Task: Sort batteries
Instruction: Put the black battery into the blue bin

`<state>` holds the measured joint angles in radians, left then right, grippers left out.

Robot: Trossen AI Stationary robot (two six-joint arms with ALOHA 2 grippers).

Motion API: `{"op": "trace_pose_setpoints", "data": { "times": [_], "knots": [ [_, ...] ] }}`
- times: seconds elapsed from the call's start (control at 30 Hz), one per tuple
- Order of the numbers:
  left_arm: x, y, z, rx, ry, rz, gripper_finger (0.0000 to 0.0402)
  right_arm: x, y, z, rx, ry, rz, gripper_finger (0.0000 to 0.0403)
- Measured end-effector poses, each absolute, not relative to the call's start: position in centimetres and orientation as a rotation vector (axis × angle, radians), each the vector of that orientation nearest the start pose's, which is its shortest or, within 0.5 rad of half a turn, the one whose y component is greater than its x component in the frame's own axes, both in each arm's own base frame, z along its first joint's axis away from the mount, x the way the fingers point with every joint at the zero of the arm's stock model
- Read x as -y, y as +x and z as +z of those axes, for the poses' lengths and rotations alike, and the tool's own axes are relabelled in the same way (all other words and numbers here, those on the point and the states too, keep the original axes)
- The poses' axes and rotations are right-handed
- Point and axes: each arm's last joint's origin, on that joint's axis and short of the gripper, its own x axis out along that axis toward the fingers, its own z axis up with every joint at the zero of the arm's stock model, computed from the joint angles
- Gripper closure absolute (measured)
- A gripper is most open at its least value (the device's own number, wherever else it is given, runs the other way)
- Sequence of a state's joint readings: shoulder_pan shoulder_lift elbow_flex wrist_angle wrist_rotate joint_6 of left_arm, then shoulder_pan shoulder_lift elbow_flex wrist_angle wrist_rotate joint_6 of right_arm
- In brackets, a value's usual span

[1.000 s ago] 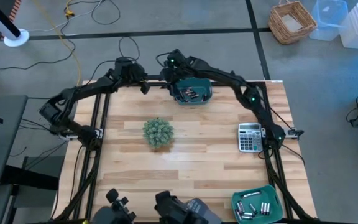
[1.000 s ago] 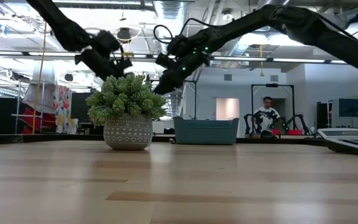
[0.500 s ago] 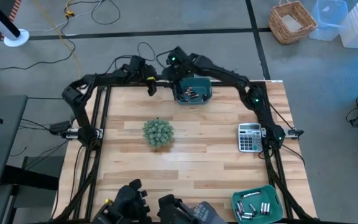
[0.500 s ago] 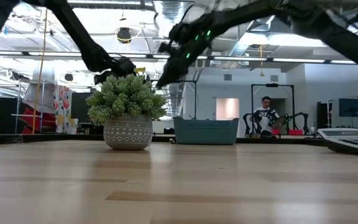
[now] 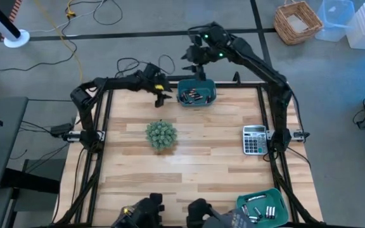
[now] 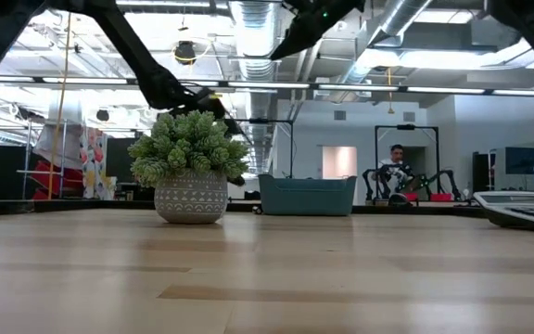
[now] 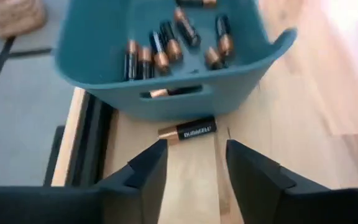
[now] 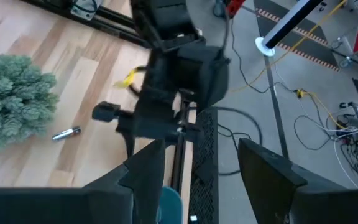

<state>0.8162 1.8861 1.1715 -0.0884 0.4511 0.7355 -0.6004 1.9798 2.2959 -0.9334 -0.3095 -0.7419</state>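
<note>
Presently catalogued, largest first. Table [image 5: 189,158]: light wood. Potted plant [image 5: 161,135]: mid-table. Teal bin [image 7: 166,93] at the far edge: holds several black-and-copper batteries [image 7: 160,53]. Second teal bin [image 5: 262,208] at the near right corner: holds silvery batteries, its near edge cut off. Calculator [image 5: 253,140]: right side. Left gripper [image 7: 191,162]: jaws apart, empty, just beside the far bin. Loose battery [image 7: 187,131]: on the wood, touching that bin's wall, just ahead of those jaws. Right gripper [image 8: 194,165]: raised beyond the far edge, jaws apart, empty.
</note>
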Motion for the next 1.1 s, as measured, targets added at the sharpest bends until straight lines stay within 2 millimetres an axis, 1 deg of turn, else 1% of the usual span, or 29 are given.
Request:
{"op": "trace_pose_setpoints", "data": {
  "times": [0.1,0.17,0.27,0.4,0.53,0.6,0.7,0.73,0.93,1.1],
  "knots": [
    [-27.3,28.9,16.9,-0.757,0.265,0.171,0.0212,22.7,34.5,42.8,-0.624,-0.439,-0.065,0.0183],
    [-27.2,28.9,16.9,-0.757,0.222,0.182,0.0187,22.5,34.4,42.7,-0.632,-0.432,-0.059,0.0183],
    [-27.3,29.0,17.3,-0.765,0.16,0.193,0.0153,22.2,34.4,42.6,-0.649,-0.423,-0.046,0.0183],
    [-26.9,29.3,17.3,-0.768,0.104,0.186,0.0126,21.7,34.8,42.2,-0.656,-0.426,-0.024,0.0183],
    [-26.5,30.3,16.8,-0.77,0.066,0.176,0.0119,21.4,35.1,42.2,-0.655,-0.432,-0.014,0.0183],
    [-26.8,31.2,16.4,-0.774,0.043,0.2,0.0118,21.2,35.2,42.2,-0.654,-0.434,-0.01,0.0183],
    [-27.3,31.6,15.5,-0.836,-0.015,0.209,0.0118,21.2,35.2,42.2,-0.657,-0.432,-0.007,0.0183],
    [-27.6,31.8,15.5,-0.834,-0.019,0.214,0.0118,21.1,35.2,42.2,-0.658,-0.432,-0.007,0.0183],
    [-28.1,32.3,13.3,-0.888,-0.043,0.187,0.0118,20.9,35.2,42.0,-0.676,-0.423,0.006,0.0183],
    [-28.0,33.1,13.3,-0.87,-0.032,0.172,0.0118,20.9,35.1,42.0,-0.68,-0.421,0.004,0.0183]
  ]
}}
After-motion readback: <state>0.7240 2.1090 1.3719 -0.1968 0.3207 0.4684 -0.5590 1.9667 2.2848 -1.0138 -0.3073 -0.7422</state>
